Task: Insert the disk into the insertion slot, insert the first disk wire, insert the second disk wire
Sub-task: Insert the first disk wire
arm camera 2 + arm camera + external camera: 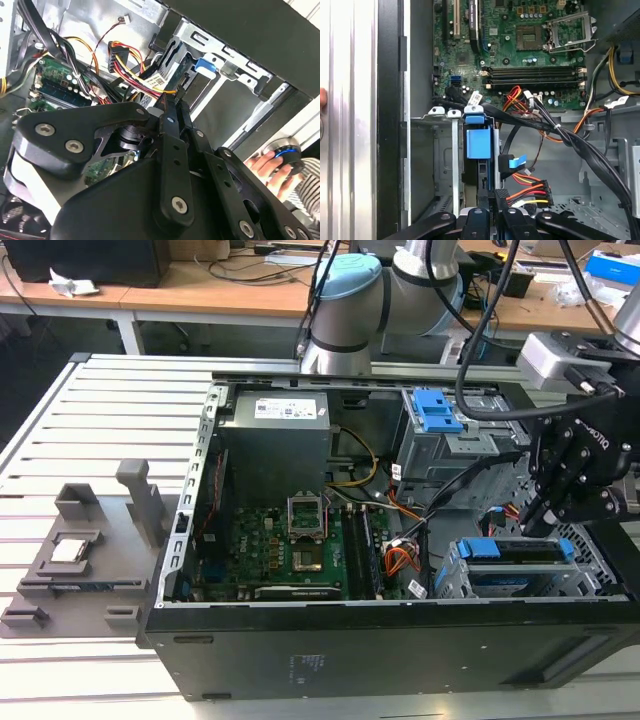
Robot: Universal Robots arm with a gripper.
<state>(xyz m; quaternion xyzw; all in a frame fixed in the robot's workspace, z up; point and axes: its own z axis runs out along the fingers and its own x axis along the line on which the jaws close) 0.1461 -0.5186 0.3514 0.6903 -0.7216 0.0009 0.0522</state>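
The disk (515,552), metal with a bright blue bracket, sits inside the insertion slot (460,578), a silver perforated bay at the case's front corner on the exterior view's right. In the first wrist view the disk's blue bracket (479,145) lies between the bay's rails (454,150). My black gripper (535,525) hangs just above that bay. Its fingers (172,100) are nearly closed, with something thin probably between them. A loose blue flat connector (512,161) and a black connector with red, yellow and orange wires (532,192) lie beside the gripper (490,195).
A taller grey cage with a blue latch (438,420) stands behind the bay. Black cable bundles (570,140) cross over the motherboard (290,550). A person's hand (267,165) holds a round blue-lit device (285,152) outside the case. Grey fixtures (80,550) sit on the slatted table.
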